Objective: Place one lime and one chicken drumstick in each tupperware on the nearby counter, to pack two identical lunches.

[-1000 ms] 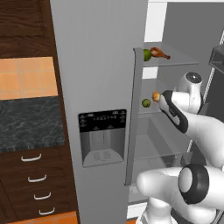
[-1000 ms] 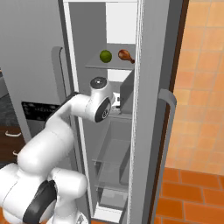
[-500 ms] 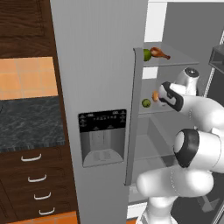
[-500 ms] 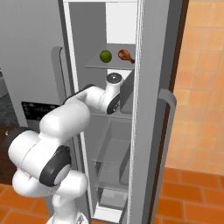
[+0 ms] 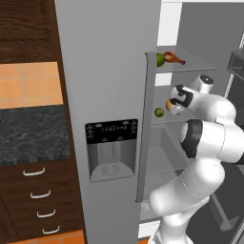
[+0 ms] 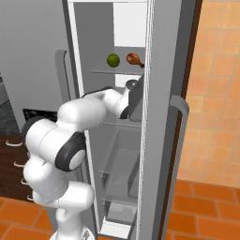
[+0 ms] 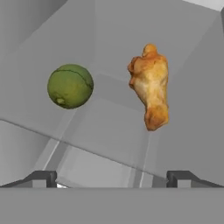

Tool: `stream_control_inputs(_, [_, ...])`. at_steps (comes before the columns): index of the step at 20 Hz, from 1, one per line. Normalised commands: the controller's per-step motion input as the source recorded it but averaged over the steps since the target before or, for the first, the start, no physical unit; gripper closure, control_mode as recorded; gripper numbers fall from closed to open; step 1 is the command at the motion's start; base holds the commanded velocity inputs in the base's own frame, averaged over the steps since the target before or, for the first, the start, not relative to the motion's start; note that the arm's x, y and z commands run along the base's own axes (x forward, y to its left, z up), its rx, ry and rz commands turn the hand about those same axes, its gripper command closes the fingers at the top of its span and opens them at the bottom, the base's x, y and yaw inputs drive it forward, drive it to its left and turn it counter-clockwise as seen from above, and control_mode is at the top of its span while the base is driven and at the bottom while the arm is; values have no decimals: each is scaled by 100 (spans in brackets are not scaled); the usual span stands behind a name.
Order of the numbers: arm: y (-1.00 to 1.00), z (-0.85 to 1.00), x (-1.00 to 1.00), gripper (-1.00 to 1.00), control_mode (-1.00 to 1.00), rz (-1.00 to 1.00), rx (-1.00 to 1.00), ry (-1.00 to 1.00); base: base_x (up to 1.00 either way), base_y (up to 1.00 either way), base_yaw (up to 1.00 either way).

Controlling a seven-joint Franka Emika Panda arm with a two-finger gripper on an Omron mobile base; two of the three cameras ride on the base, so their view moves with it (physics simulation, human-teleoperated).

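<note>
I am reaching into the open fridge [image 5: 200, 43], and my pincer [image 7: 111, 177] is standing wide open with nothing between the tips. Before it, a lime [image 7: 70, 86] is lying at about ten o'clock and a chicken drumstick [image 7: 149, 92] at about one o'clock, both on the glass shelf [image 7: 100, 131] and apart from each other.

On the upper shelf [image 6: 105, 71] a second lime [image 6: 113, 60] and a second drumstick [image 6: 135, 59] are waiting side by side, the drumstick at three o'clock of the lime. In my judgement the task is only beginning: all four foods are sitting in the fridge, none is packed, and I am seeing no tupperware from here.

The room is a kitchen with orange floor tiles [image 6: 206, 197]. At nine o'clock of the fridge, the dark marbled table [image 5: 33, 133] is lying over brown drawers [image 5: 40, 200] with silver handles.
</note>
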Motion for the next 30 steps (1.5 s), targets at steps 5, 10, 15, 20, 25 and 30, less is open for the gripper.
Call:
stream_control_inputs(5, [-8, -22, 45, -100, -100, 8, 0, 0, 0, 0, 0])
stream_control_inputs(10, [-17, -17, 38, -100, -100, 9, 0, 0, 0, 0, 0])
stream_control_inputs(15, [-8, -17, 43, -100, -100, 7, 0, 0, 0, 0, 0])
stream_control_inputs(20, [-12, -22, 41, -100, -100, 8, 0, 0, 0, 0, 0])
stream_control_inputs(25, [-10, -26, 45, -100, -100, 8, 0, 0, 0, 0, 0])
stream_control_inputs(30, [-11, -21, 48, -100, -100, 8, 0, 0, 0, 0, 0])
